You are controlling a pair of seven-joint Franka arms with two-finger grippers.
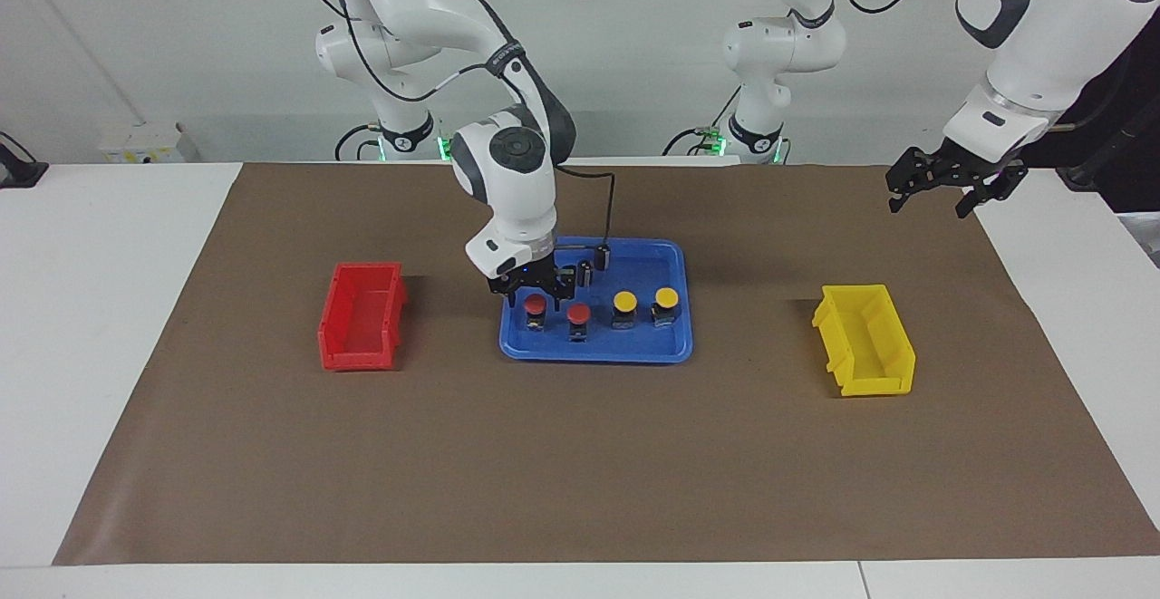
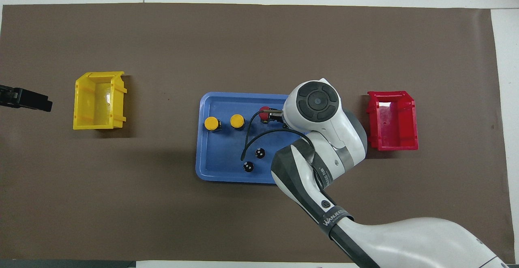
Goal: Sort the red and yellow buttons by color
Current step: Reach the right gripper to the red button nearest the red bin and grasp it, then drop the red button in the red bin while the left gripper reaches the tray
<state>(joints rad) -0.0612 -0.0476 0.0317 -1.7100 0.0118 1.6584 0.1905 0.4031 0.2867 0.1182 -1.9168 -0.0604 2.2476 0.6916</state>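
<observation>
1. "WANJEE" reads in white letters on a dark band [image 2: 335, 219] around the right arm [image 2: 365, 235], in the overhead view.
2. Other markings are too small to read.

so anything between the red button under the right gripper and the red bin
Nothing visible: only the rim of the blue plastic tray and brown mat lie between that red-capped push-button and the red plastic bin.

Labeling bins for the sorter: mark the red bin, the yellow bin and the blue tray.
red bin [image 1: 337, 327]: facing view, on its outer side wall.
yellow bin [image 1: 884, 386]: facing view, on its front wall.
blue tray [image 1: 598, 351]: facing view, on its rim.
</observation>
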